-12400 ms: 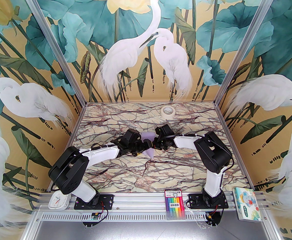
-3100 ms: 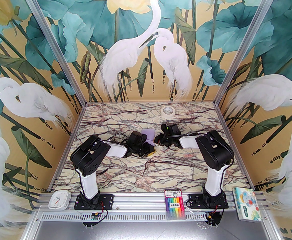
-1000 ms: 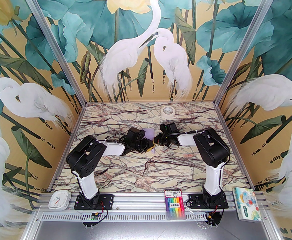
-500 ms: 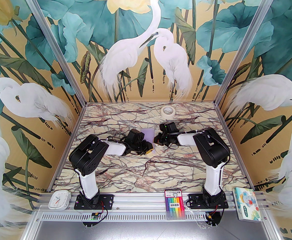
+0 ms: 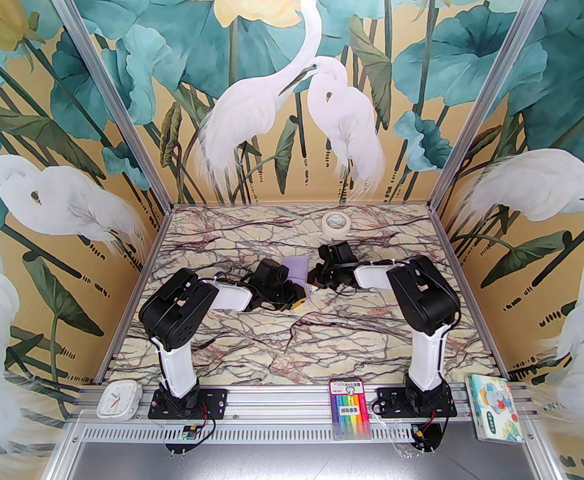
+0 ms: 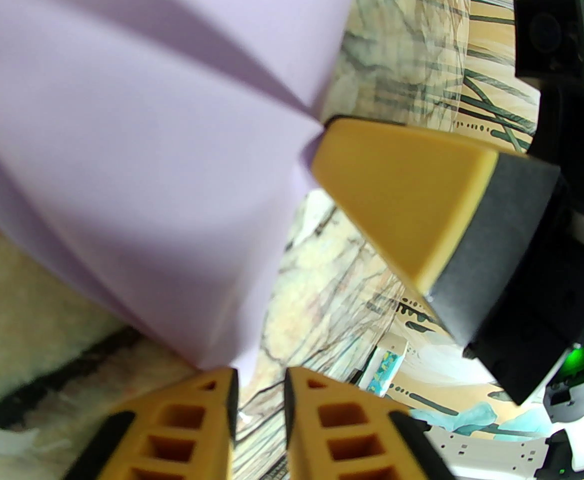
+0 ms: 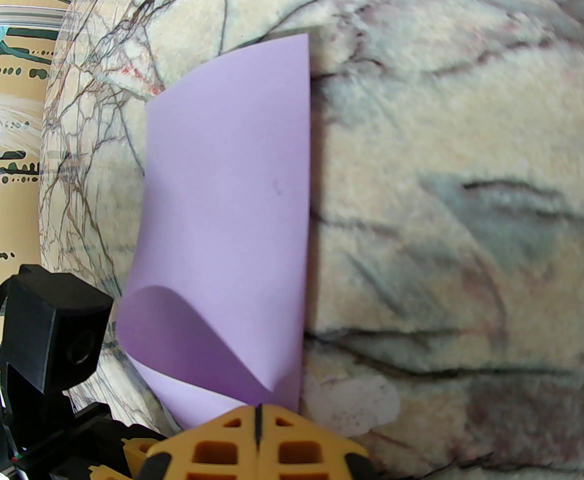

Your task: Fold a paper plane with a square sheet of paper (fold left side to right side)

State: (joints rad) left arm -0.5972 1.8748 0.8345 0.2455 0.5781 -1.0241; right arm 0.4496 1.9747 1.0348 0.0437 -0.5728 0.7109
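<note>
Left-to-right fold judged unfinished: square sheet of paper (image 7: 226,208) is seen curled, uncreased.
Right jaws pressed together, left jaws narrowly parted; flattening is needed.

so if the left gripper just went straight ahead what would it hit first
Most likely the square sheet of paper, its corner right off the fingertips; behind that, the right gripper.

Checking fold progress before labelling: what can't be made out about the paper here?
Near part of the paper: top view, the left tool covers it.
Its full outline: left wrist view, too close, blurred, cut by the top and left edges.
Whether the right tool pinches the paper: right wrist view, its shut fingers cover the end nearest them.
</note>
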